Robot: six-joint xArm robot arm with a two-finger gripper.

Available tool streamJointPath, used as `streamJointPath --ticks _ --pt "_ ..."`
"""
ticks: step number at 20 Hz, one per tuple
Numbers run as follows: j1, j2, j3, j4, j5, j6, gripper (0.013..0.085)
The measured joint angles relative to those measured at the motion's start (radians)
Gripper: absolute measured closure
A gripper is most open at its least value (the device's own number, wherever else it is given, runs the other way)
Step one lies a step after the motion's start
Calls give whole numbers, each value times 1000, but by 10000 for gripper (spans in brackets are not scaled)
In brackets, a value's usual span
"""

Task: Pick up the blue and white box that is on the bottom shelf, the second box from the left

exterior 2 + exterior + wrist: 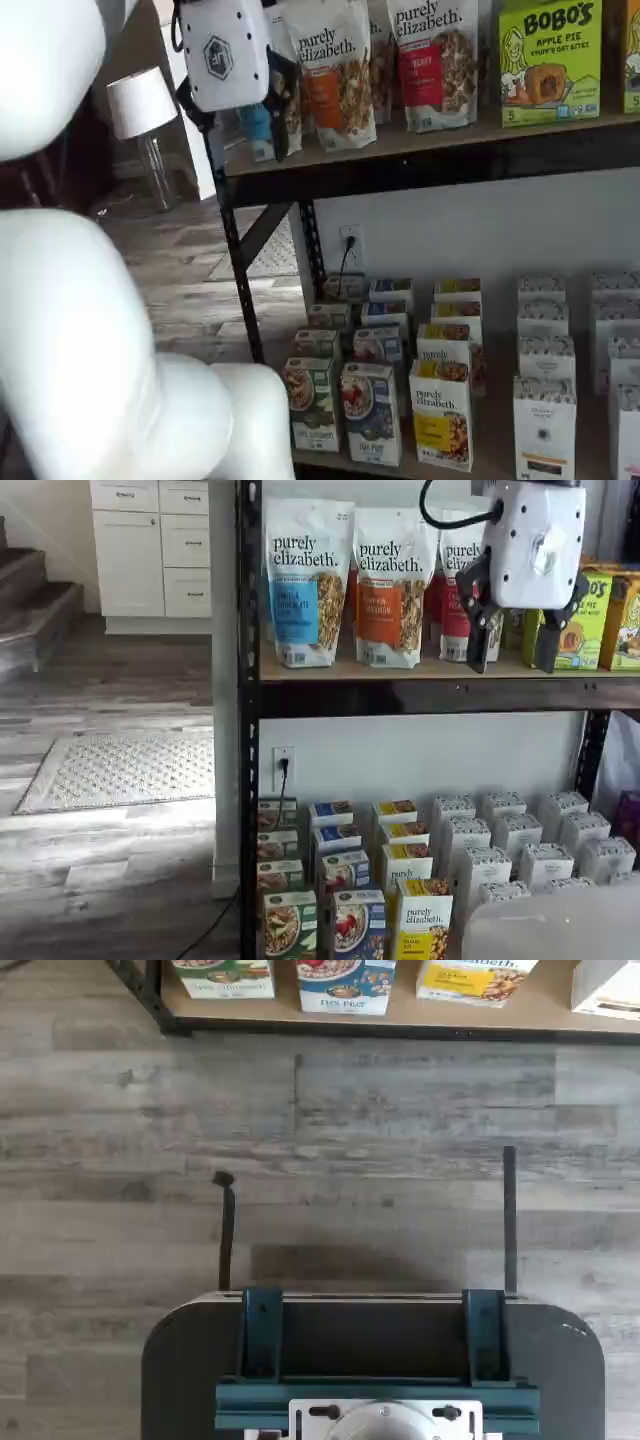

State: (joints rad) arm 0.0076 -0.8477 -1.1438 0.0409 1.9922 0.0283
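The blue and white box [358,925] stands upright at the front of its row on the bottom shelf [335,463]. It has a green-and-white box on one side and a yellow-and-white box on the other. It shows in both shelf views [370,412] and in the wrist view [347,985]. My gripper [513,645] hangs high in front of the tier of granola pouches, far above the box. It is open and empty, with a plain gap between its black fingers. It also shows in a shelf view [245,145].
The green-and-white box [288,925] and the yellow-and-white box [423,930] flank the target. Rows of white boxes [520,850] fill the shelf beyond them. A black rack post [249,730] stands at the shelf's end. My white arm [80,330] blocks part of a shelf view. A dark mount with teal brackets [375,1360] shows in the wrist view.
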Motion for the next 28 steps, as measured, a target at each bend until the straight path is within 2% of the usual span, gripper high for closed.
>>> streamJointPath --ticks 4,14,21,28 --pt "-16 -22 19 17 -40 -9 130" --pt "7 -20 53 -1 -78 5 130" --pt "-5 -31 148 19 -182 -4 130" --pt "13 -23 250 12 -282 8 130"
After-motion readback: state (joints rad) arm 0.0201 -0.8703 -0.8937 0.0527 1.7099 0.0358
